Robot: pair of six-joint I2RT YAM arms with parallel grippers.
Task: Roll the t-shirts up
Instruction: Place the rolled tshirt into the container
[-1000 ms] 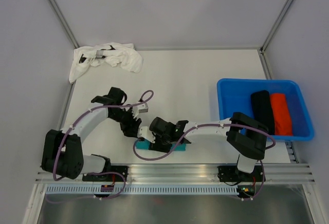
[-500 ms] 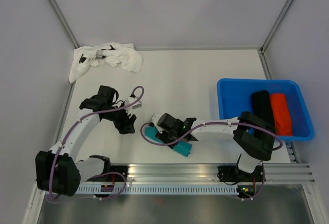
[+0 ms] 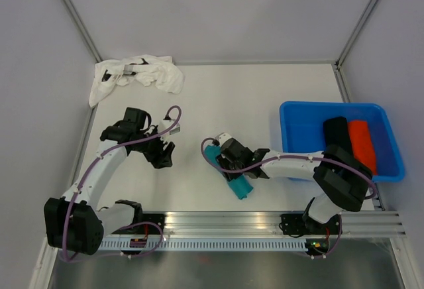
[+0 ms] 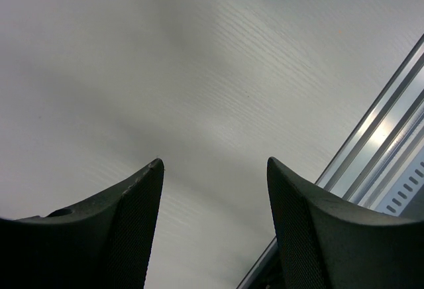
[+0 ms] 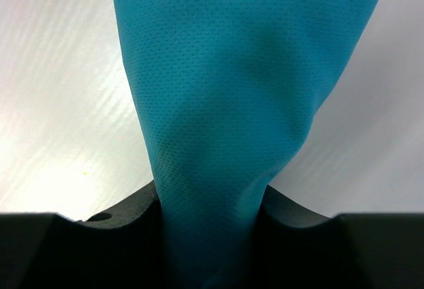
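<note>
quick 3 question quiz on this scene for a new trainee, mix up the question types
1. Multiple choice: the right gripper is shut on A) a towel, B) the teal t-shirt, C) nothing.
2. True or false: the white t-shirt lies crumpled, unrolled, at the far left corner of the table.
3. How many rolled shirts lie in the blue tub?

Key: 1: B. 2: true. 3: two, the black t-shirt and the orange-red t-shirt.

Wide table [image 3: 265,97] lane between white t-shirt [image 3: 142,75] heap, far-left corner, and blue tub [image 3: 301,130], right edge.
</note>
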